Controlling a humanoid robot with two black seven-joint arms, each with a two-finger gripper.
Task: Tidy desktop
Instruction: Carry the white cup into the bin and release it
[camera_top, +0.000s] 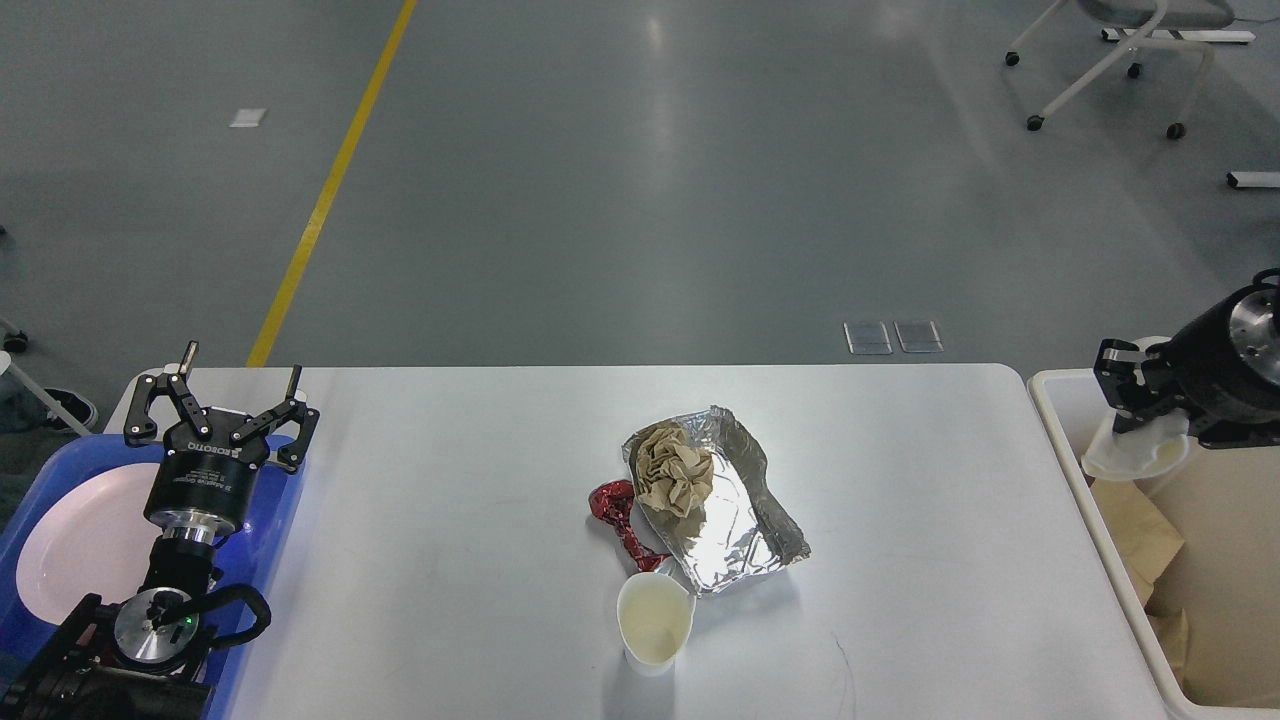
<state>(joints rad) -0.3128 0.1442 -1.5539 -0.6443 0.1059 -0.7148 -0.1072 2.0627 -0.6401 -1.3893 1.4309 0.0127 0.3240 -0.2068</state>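
Head view: crinkled foil tray (735, 510), matte desktop (450, 560)

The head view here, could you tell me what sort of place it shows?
Probably a robotics lab or workshop hall: a grey polished floor with a yellow line, a wheeled chair, and a white desktop set up with litter between a blue tray and a cream bin.

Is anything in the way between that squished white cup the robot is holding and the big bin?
No, nothing visible. The right gripper holds the crumpled white cup above the cream bin, past the desktop edge.
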